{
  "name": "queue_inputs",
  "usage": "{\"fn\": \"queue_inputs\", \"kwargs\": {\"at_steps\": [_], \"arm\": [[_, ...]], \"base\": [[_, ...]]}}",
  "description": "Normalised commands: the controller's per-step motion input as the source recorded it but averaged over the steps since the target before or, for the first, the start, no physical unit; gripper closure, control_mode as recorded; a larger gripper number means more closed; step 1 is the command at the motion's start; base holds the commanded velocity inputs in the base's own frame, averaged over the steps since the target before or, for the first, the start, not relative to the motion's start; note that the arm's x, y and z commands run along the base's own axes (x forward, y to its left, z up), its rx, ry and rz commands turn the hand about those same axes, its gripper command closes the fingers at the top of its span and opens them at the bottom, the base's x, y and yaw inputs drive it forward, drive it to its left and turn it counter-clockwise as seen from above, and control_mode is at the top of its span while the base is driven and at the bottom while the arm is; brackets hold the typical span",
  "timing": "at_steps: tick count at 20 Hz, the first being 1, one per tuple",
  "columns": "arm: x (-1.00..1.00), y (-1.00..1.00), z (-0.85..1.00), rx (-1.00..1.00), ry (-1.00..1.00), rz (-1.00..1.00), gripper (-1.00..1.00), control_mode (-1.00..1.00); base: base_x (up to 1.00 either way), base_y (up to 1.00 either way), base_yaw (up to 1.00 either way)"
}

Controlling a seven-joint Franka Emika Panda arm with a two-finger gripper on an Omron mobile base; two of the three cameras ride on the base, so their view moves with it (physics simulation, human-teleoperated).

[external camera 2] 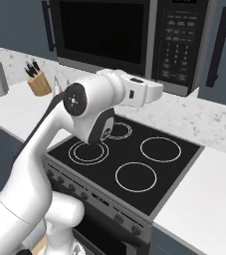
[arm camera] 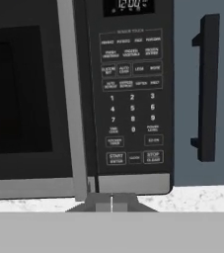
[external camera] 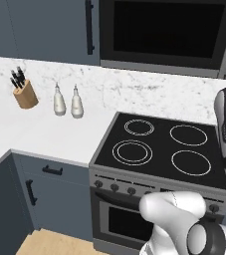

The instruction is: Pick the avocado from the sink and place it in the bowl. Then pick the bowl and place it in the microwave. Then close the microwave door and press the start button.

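Microwave door (arm camera: 24, 99) closed, at 11 o'clock from gripper (arm camera: 111, 201) (fingertips pressed together, clenched on nothing); its bar handle (arm camera: 73, 99) runs vertical; keypad (arm camera: 131, 99) at 12.

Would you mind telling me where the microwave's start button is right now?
In the hand view, the start button sits at the bottom left of the dark grey microwave's keypad panel, just right of the long grey bar handle and directly above the gripper.

microwave (external camera: 167, 32) top cropped, claw (arm camera: 111, 203) tips barely visible
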Motion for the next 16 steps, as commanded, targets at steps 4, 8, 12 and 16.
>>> {"fn": "queue_inputs", "kwargs": {"at_steps": [4,8,12,16], "arm": [[0.11,-0.13,0.0,0.0,0.03,0.0,1.0,-1.0],[0.01,-0.13,0.0,0.0,0.0,0.0,1.0,-1.0],[0.0,-0.09,0.0,0.0,0.0,0.0,1.0,-1.0],[0.0,-0.12,0.0,0.0,0.0,0.0,1.0,-1.0]], "base": [[0.0,0.0,0.0],[0.0,0.0,0.0],[0.0,0.0,0.0],[0.0,0.0,0.0]]}}
